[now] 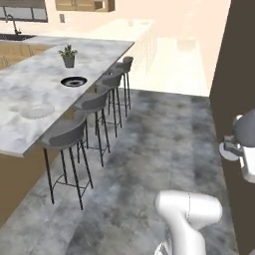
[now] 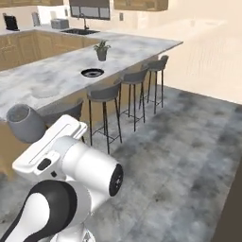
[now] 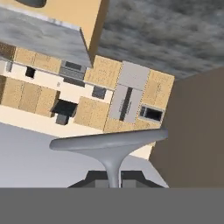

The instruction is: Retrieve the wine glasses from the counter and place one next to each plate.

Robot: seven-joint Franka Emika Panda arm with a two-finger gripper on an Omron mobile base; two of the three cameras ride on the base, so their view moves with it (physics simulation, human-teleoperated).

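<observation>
Gripping a wine glass (image 3: 111, 148) by its stem, the hand (image 3: 113, 178) is clamped narrow, the fingertips (image 3: 94, 178) pressed against the stem just under the round foot, which spreads flat across the hand view with the kitchen behind it rolled far over. In the right base view the smoky-grey bowl of this glass (image 2: 24, 124) shows at the left, beside the white arm (image 2: 71, 175), tilted, with its open rim turned up and to the left. In the left base view the same glass (image 1: 245, 130) sits at the right edge against a dark wall (image 1: 234, 99), its foot facing left.

Beyond the arm lies a grey mottled floor (image 1: 159, 164). Four grey stools (image 1: 67, 137) on thin dark legs stand in a row along the edge of the long marble island (image 1: 30, 94). On the island, nearest, rests the plain white plate (image 1: 37, 110), pale against the stone and hard to make out. Further along sits the dark plate (image 1: 74, 81) with its pale ring, well apart from the white one. Past it stands a small potted plant (image 1: 68, 56) in a grey pot.

At the far end, a sink with a dark faucet (image 2: 85, 22) sits in the back counter (image 2: 52, 29), under a window.
</observation>
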